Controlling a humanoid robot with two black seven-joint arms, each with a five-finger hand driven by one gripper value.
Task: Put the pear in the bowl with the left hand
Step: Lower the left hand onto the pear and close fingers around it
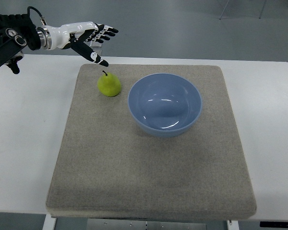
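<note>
- Left hand [89, 39]: white with black finger segments, at the upper left of the frame, its arm entering from the left edge. Fingers spread and extended toward the right; thumb [92, 53] angled down and to the right, its dark tip just above the pear's stem. Nothing is held. The hand looks clear of the pear, though actual contact cannot be judged from this steep angle.
- Left forearm and wrist [9, 40]: black housing with cables, far upper left, over the table's back edge.
- Pear [109, 84]: yellow-green, with a short dark stem pointing up the frame. It rests on the mat, in the mat's upper left part, just left of the bowl and not touching it.
- Bowl [165, 104]: light blue, round, open side up, glossy inside with light reflections. It stands on the mat, right of the pear, a little above the centre of the frame.
- Mat [149, 172]: grey-beige, roughly square, fabric-like, covering the middle of the table.
- Table [24, 143]: white top, showing on the left, right and far sides of the mat.
- Floor [182, 24]: grey, across the top of the frame.
</note>
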